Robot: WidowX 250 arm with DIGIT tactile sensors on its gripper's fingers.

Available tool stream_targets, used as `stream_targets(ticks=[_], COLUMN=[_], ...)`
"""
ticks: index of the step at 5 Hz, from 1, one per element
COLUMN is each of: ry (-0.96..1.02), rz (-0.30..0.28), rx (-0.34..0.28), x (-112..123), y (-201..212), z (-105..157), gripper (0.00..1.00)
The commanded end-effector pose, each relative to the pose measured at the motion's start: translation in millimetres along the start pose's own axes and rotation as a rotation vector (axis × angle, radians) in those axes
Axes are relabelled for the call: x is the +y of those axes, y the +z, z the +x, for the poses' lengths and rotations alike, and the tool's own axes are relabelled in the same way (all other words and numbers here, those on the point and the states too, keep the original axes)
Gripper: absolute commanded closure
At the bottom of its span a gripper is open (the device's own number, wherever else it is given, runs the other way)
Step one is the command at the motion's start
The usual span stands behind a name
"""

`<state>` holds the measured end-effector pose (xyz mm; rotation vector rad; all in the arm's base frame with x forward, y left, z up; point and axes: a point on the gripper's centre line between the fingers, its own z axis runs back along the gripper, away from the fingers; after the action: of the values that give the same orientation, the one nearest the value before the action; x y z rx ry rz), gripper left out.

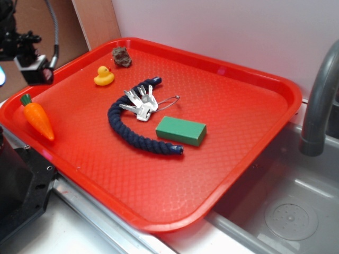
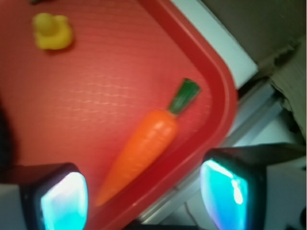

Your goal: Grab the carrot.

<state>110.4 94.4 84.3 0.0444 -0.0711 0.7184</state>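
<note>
The carrot is a small glossy orange cone with a green stem cap, lying on the red tray close to its left rim. The wrist view shows the carrot lying diagonally, tip toward the camera and stem pointing away. My gripper hangs above it, open, with its glowing pads spread wide on either side of the carrot's tip and nothing between them. In the exterior view the gripper's fingers show at the upper left, one glowing pad at the left edge.
On the tray also lie a yellow rubber duck, a brown lump, a navy rope, a bunch of keys and a green block. The tray rim runs right beside the carrot. A sink and faucet stand at right.
</note>
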Motion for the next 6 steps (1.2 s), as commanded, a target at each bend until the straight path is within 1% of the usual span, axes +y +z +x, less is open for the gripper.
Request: stream_targets(ticks=[1,4,5,6], ry=[0.004,0.004,-0.004,-0.084], rz=[-0.043,-0.043,-0.064,-0.052], rx=[0.048,0.048,0.041,0.09], x=[21,21,11,-6], y=[-45,-45,-58,-79], z=[1,1,7,13], gripper=[0.0,0.0,0.0,0.0])
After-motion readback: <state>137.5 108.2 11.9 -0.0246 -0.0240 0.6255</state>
